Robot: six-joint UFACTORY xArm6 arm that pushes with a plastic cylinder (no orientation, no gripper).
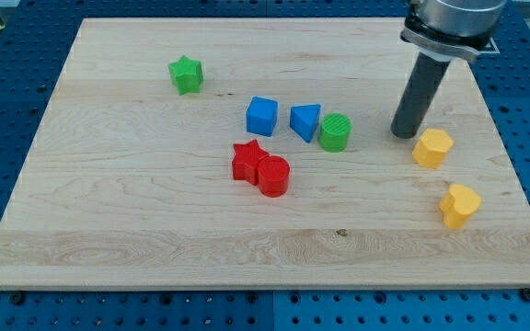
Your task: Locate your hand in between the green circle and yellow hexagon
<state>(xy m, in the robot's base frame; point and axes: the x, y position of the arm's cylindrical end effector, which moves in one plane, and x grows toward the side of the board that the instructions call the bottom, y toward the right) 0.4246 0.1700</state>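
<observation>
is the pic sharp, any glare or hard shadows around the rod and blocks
Camera view: sharp across the board, no blur; light is soft and even, no glare on the wood; only faint short shadows under the green circle, yellow hexagon and my tip, which sits between those two, nearer the hexagon.

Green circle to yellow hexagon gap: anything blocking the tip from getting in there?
Nothing visible. My tip sits already roughly between the green circle and the yellow hexagon, nearer the hexagon, with bare board around it.

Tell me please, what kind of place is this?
Probably a robotics lab bench: a wooden board with small coloured blocks such as the green circle and yellow hexagon, my tip between them, on blue perforated table.
</observation>
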